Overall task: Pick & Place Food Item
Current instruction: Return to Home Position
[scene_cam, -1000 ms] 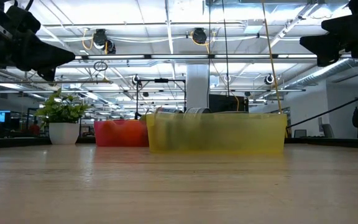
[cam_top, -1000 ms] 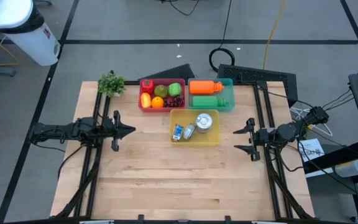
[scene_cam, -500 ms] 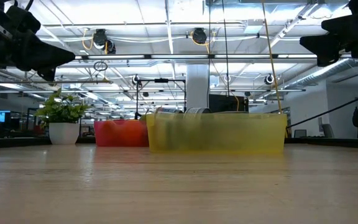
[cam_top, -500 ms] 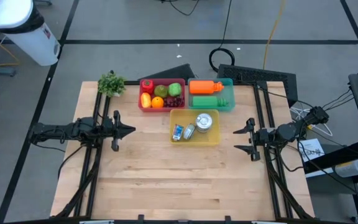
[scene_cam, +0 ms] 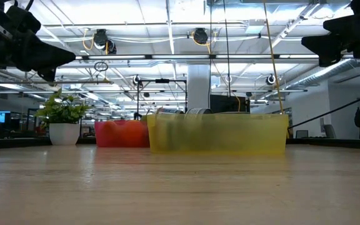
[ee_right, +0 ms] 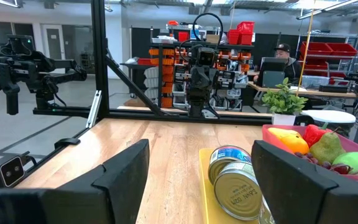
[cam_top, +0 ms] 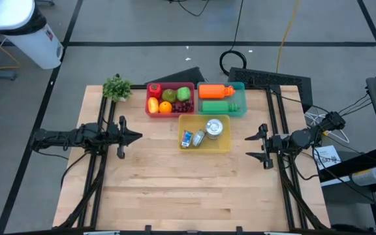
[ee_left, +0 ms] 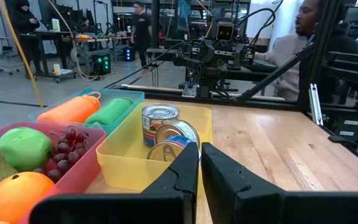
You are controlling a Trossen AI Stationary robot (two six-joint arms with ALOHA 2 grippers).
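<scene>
Nothing has shifted over the last 1 s: at the left middle of the high view, the left gripper hangs over the table with its jaws together, empty. At upper centre the red bin holds the fruit, the yellow bin just below it holds 3 cans, and the teal bin holds 2 bottles. At right middle, the right gripper hovers with its jaws wide apart, empty.
</scene>
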